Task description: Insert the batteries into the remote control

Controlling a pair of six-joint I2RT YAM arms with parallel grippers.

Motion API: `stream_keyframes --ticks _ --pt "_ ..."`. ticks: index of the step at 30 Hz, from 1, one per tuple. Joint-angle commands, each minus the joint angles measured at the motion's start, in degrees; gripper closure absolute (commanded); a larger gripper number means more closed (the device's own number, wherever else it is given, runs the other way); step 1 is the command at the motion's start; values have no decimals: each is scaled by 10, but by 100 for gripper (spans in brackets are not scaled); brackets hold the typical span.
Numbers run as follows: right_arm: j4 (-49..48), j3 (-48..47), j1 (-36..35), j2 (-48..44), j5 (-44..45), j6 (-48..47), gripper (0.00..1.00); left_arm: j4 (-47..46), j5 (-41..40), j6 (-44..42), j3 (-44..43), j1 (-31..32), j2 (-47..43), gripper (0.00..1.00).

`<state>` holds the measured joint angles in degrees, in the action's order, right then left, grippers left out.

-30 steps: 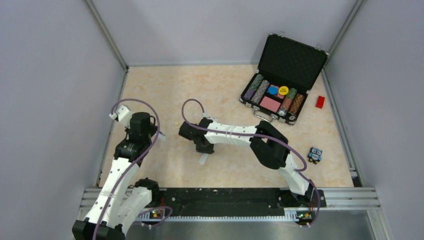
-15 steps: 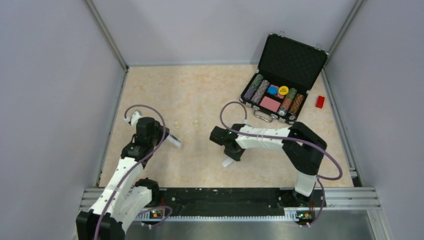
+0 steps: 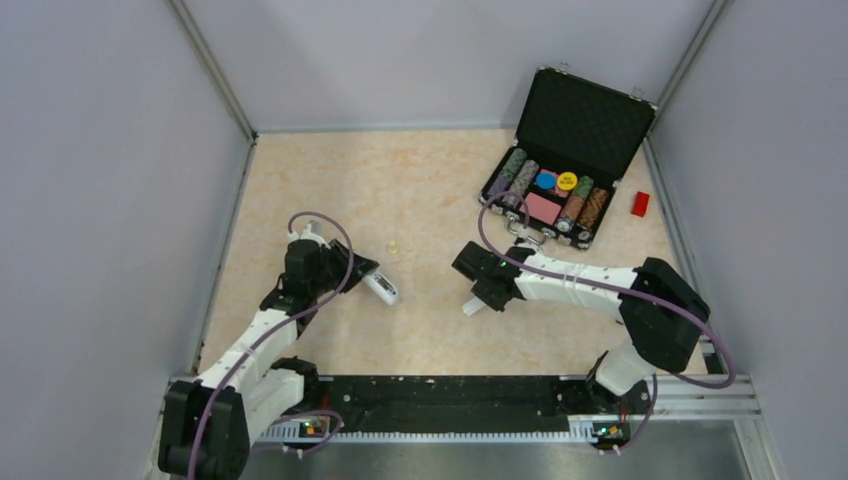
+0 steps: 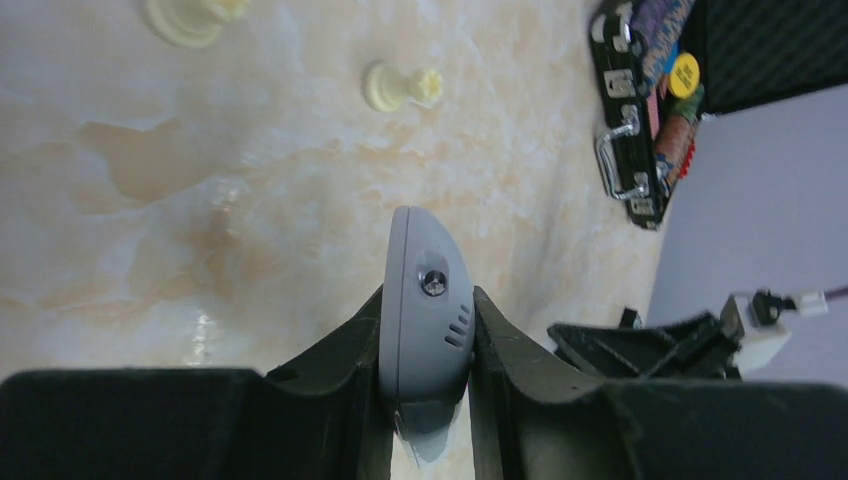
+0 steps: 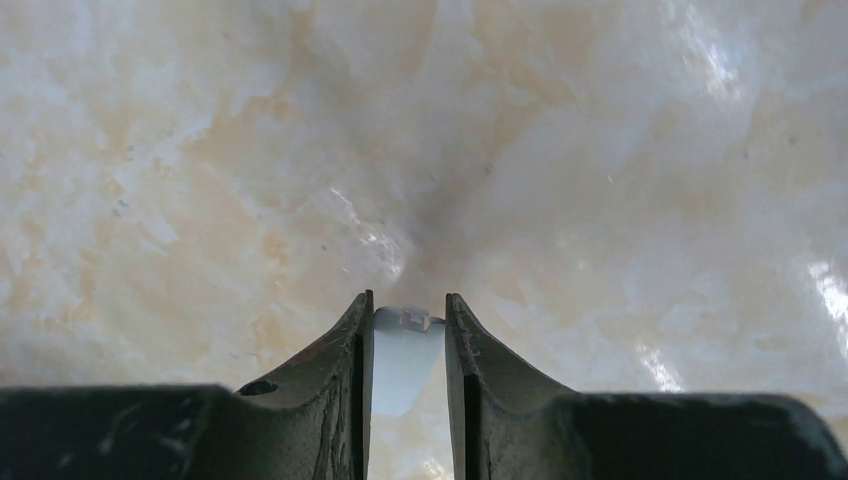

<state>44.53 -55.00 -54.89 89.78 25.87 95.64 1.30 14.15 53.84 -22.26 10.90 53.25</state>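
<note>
The slim white remote control (image 3: 381, 289) sticks out to the right of my left gripper (image 3: 362, 277), which is shut on it. In the left wrist view the remote control (image 4: 425, 330) stands on edge between the fingers, its grey-white back with a screw and small slots facing the camera. My right gripper (image 3: 487, 297) is shut on a small loose white cover piece (image 3: 472, 306). The right wrist view shows that cover piece (image 5: 403, 355) pinched between the pads just above the tabletop. No batteries show in any view.
A cream peg (image 3: 394, 245) lies on the marble tabletop just beyond the remote; the left wrist view shows two pegs (image 4: 400, 88). An open black poker-chip case (image 3: 560, 170) sits at the back right, with a red block (image 3: 640, 203) beside it.
Both arms have swung to the right. The left gripper has carried the remote right and nearer. The right gripper has carried the white cover piece right, away from the left arm.
</note>
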Motion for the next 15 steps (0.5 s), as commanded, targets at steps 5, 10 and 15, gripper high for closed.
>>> stream_keyframes --ticks 5,10,15 --pt "-214 38 44 -96 -9 -477 87 -185 181 -34 14 11 50 100" --pt "-137 50 100 -137 -13 -456 88 -230 122 3 23 56 89 100" --pt "-73 64 126 -161 -21 -265 88 -384 -78 119 77 161 124 100"
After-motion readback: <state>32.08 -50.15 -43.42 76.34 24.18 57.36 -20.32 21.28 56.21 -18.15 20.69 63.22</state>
